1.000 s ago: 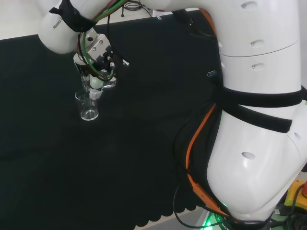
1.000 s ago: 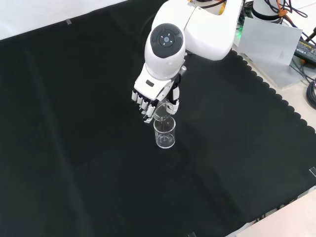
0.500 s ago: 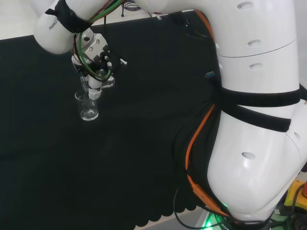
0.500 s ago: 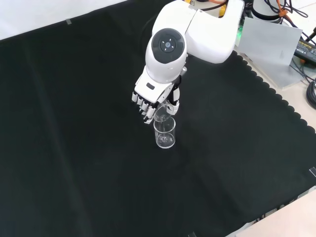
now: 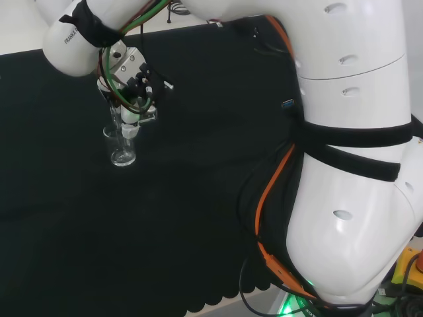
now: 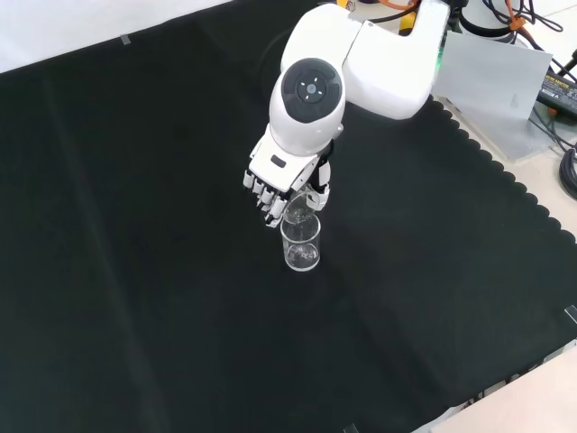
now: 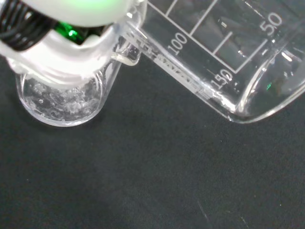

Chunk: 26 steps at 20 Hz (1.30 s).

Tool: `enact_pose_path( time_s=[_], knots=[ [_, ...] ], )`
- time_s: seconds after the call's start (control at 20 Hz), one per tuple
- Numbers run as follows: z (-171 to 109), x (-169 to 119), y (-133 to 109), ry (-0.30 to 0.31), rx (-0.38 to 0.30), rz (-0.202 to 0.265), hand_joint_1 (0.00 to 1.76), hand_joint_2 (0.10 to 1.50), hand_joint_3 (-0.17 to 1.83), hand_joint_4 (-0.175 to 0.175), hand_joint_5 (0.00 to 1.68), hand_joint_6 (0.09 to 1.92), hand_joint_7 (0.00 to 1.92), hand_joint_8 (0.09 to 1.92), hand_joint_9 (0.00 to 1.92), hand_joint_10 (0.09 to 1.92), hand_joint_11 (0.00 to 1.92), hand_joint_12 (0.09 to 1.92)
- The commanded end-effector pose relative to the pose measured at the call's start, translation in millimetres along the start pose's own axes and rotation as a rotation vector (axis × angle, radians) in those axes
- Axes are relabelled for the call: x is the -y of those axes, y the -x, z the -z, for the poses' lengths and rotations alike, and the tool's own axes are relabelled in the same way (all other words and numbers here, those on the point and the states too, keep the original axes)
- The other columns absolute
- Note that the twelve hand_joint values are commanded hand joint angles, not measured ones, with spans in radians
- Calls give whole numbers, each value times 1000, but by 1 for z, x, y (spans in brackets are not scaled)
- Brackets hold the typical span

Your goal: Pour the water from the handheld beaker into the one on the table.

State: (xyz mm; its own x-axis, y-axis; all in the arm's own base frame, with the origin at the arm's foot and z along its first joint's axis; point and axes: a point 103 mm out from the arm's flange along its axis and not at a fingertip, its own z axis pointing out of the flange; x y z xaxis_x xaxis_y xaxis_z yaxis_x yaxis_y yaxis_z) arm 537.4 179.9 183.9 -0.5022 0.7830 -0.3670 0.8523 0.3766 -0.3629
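Fingers: the fingers (image 6: 266, 191) are curled round the clear beaker (image 7: 224, 52), so the hand (image 6: 281, 185) is gripping it
Hand: black and white, hard and shiny, hanging down from the big white arm (image 6: 356, 59) in the front view
Held beaker: clear and smooth, round like a cup, tipped far over on its side with its spout (image 7: 127, 53) over the mouth of the cup on the table (image 7: 62, 98)
Marks on the held beaker: white lines run up its side, with the numbers 50, 100 and 150 beside them in the wrist view
Inside the held beaker: I cannot tell if any water is in it
Cup on the table: also clear and round, standing straight up on the cloth, just under the hand in the front view (image 6: 301, 245) and the head view (image 5: 123, 146)
Inside the cup on the table: tiny bubbles and drops shine at the bottom in the wrist view
Cloth: the black cloth (image 6: 135, 271) is flat and soft looking, with a wavy cut edge at the right of the front view
Arm: white, smooth and round, with a round grey cap (image 6: 311, 88) and orange and green wires (image 5: 271, 191) along it
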Motion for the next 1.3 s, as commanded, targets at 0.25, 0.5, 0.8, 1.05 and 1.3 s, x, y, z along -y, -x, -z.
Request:
enact_pose_path(
  time_s=[0.25, 0.5, 0.8, 1.05, 1.3],
  knots=[
    [3, 0, -2, -12, 16, 5, 1162, 730, 419, 135, 1470, 197, 1763, 87, 1693, 107, 1334, 743],
    [4, 1, 0, -14, 20, 4, 1162, 730, 418, 134, 1468, 200, 1764, 87, 1693, 107, 1334, 741],
    [4, 2, 2, -19, 25, 6, 1162, 731, 417, 133, 1466, 204, 1764, 87, 1692, 107, 1335, 740],
    [5, 2, 2, -17, 26, 6, 1162, 732, 417, 133, 1465, 208, 1764, 87, 1692, 107, 1336, 739],
    [5, 3, 3, -17, 24, 9, 1162, 732, 416, 132, 1463, 211, 1764, 87, 1692, 107, 1336, 738]
  ],
)
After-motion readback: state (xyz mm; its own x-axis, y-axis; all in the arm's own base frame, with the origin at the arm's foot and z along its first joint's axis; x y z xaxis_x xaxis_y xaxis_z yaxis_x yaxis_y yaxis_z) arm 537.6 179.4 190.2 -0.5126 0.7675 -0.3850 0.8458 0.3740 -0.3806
